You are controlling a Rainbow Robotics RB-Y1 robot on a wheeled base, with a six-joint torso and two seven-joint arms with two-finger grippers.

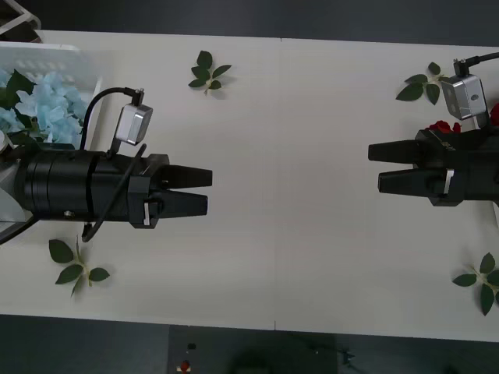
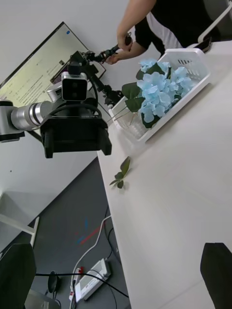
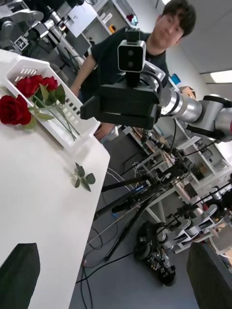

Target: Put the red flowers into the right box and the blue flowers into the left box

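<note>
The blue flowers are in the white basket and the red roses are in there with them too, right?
Not quite. The blue flowers do sit in the left box, but the red flowers are in the right box, as the left wrist view shows.

The table (image 1: 296,156) is plain off-white. The blue flowers (image 2: 159,91) are pale sky-blue with dark green leaves, in the white slotted left box (image 2: 193,65). The red flowers (image 3: 29,87) are deep red on green stems, in the white slotted right box (image 3: 72,108). Both pincers are black: the left pincer (image 1: 199,191), the right pincer (image 1: 382,166).
</note>
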